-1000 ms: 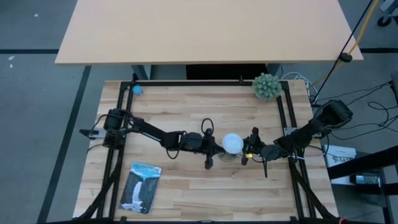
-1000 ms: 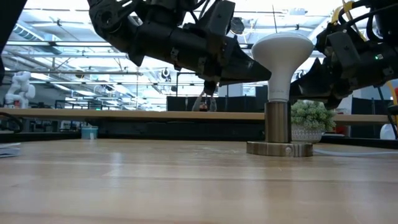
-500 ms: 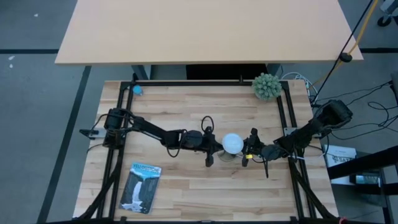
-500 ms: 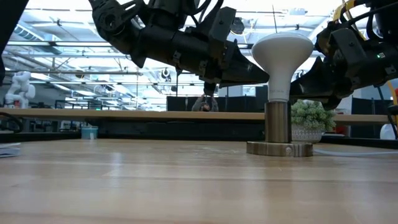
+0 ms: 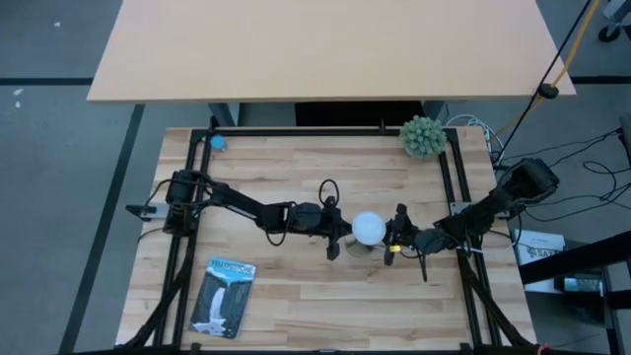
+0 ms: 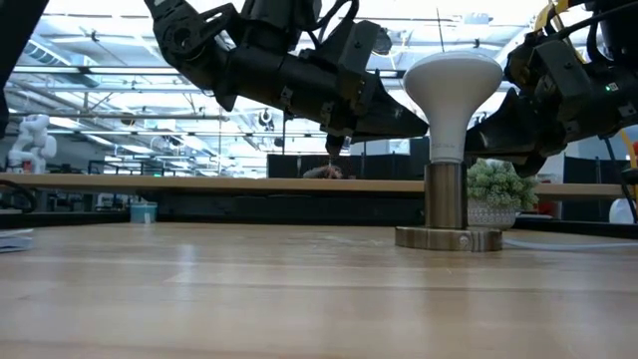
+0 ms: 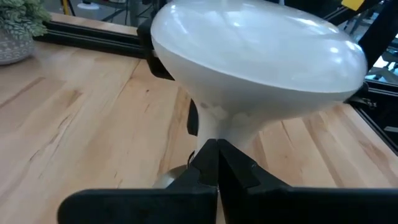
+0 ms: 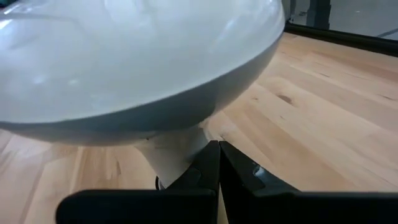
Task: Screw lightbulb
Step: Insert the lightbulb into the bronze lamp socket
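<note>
Lightbulb (image 6: 452, 85): one, upright in one socket base (image 6: 448, 237); left gripper (image 5: 342, 238) and right gripper (image 5: 391, 237), both pinched together, flank it

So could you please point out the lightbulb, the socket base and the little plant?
lightbulb (image 6: 452, 80), low view, on its white globe.
socket base (image 6: 449, 238), low view, on its flat metal foot.
plant (image 5: 423, 136), high view, on its green foliage.

White lightbulb (image 6: 452, 92) stands upright, globe up, wide frosted dome tapering to a pale grey neck seated in the socket. From above I see its round globe (image 5: 369, 228) near table centre, between my two arms. Globe smooth, glossy, fills my left wrist view (image 7: 258, 56) and right wrist view (image 8: 134, 56).
</note>
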